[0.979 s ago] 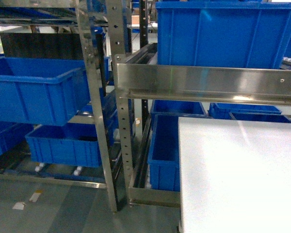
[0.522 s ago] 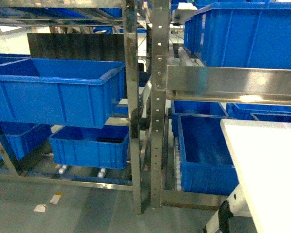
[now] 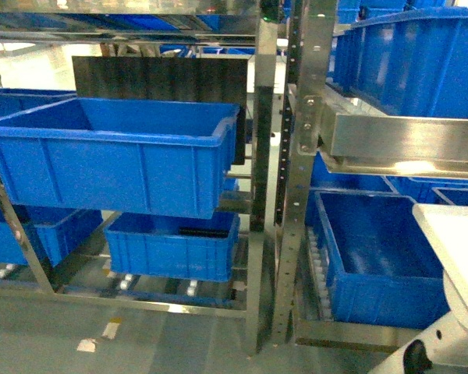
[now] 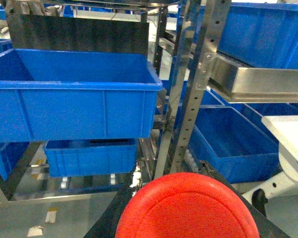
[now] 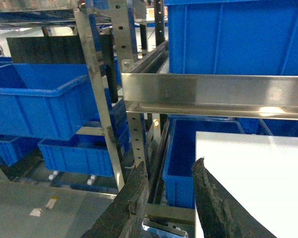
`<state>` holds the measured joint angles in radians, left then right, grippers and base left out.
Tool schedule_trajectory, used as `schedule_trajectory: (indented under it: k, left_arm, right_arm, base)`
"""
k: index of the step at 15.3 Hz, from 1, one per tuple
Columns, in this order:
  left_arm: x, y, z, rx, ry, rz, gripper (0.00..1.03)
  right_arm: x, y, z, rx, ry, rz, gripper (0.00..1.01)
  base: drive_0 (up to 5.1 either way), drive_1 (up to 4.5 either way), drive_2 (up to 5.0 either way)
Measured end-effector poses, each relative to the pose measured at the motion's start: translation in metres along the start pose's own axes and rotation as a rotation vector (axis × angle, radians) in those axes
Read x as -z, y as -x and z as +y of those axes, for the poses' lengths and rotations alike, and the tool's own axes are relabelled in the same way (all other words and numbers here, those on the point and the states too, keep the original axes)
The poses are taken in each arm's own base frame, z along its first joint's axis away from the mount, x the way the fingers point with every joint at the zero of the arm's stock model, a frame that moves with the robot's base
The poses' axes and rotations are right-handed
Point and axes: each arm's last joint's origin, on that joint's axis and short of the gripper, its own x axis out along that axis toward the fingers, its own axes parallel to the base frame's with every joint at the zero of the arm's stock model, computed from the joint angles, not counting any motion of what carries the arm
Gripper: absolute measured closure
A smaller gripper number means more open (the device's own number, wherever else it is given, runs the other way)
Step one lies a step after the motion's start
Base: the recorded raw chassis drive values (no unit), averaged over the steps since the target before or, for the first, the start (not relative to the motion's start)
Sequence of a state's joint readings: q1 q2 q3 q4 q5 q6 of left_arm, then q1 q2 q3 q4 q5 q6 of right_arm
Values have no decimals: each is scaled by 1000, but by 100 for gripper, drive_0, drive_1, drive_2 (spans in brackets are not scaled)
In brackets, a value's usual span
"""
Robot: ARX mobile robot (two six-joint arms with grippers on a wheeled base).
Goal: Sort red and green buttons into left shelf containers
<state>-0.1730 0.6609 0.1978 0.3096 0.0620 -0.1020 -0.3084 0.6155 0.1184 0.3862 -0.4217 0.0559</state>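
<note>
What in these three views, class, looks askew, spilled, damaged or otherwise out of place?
Little stands out. The large blue bin on the left shelf sits level and looks empty. Scraps of tape or paper lie on the floor below it. The right gripper has worn, rough-surfaced fingers, mostly closed and seeming to hold something. The red button fills the bottom middle of the left wrist view.

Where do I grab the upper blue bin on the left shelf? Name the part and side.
On the upper blue bin, grip the thick rolled rim of the near long wall, from the front, hooking over the lip; the walls are ribbed and sloping. Use the right gripper once it is free; the left gripper seems to hold the red button.
</note>
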Motion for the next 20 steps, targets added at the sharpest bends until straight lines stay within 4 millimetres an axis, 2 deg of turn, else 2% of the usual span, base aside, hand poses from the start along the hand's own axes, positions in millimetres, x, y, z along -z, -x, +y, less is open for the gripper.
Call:
schedule_trajectory:
  k: [20]
  left_arm:
    - [0,0,0,0,-1,-2,75]
  right_arm:
    - [1,0,0,0,-3,7,75]
  base:
    - [-333,496,-131]
